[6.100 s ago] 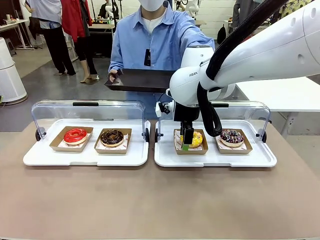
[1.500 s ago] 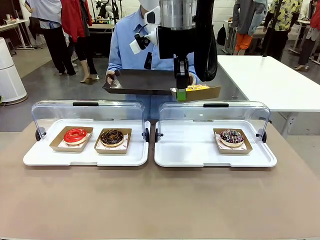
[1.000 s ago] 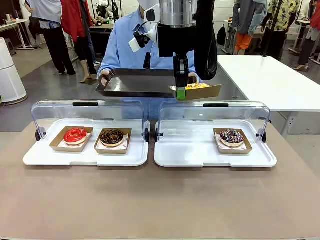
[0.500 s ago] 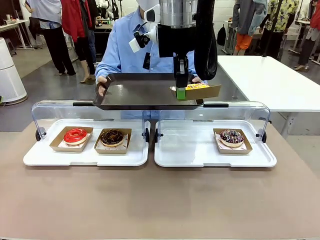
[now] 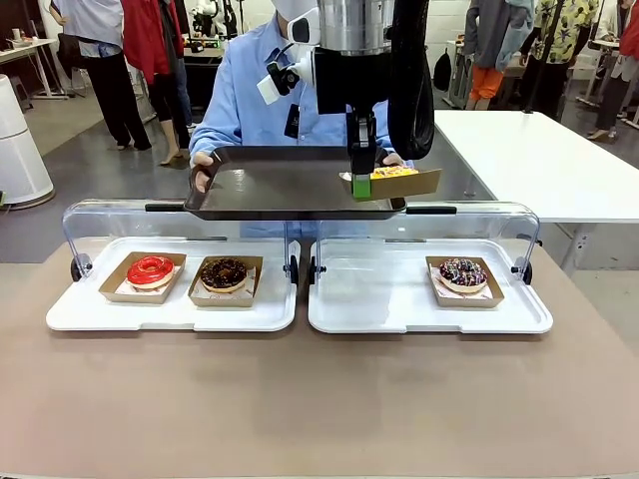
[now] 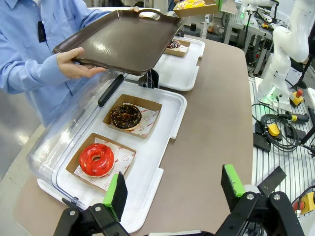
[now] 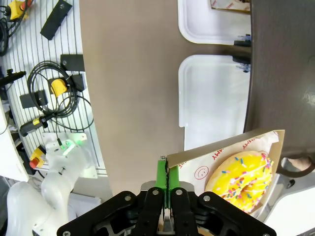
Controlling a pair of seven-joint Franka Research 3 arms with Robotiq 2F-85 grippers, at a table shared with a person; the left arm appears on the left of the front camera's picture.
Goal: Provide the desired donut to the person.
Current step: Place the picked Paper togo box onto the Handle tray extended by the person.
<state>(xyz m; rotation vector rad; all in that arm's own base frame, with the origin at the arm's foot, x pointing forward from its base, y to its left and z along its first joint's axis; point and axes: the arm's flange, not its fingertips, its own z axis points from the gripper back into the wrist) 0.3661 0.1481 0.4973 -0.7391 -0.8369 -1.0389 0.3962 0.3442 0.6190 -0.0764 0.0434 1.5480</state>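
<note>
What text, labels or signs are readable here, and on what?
No words read clearly.
Red print on the paper liner under the yellow donut: too blurred to read; a smiley face beside it.
Red print on the liners under the red donut and chocolate donut: too small to read.

The yellow donut (image 7: 241, 179) has multicoloured sprinkles, and its box (image 5: 409, 187) is tan. The serving tray (image 5: 270, 185) is dark brown. The person (image 5: 250, 95) wears light blue. The red donut (image 5: 150, 269) is glossy, the chocolate donut (image 5: 224, 272) pale-speckled, and the dark donut (image 5: 462, 271) rainbow-sprinkled.
</note>
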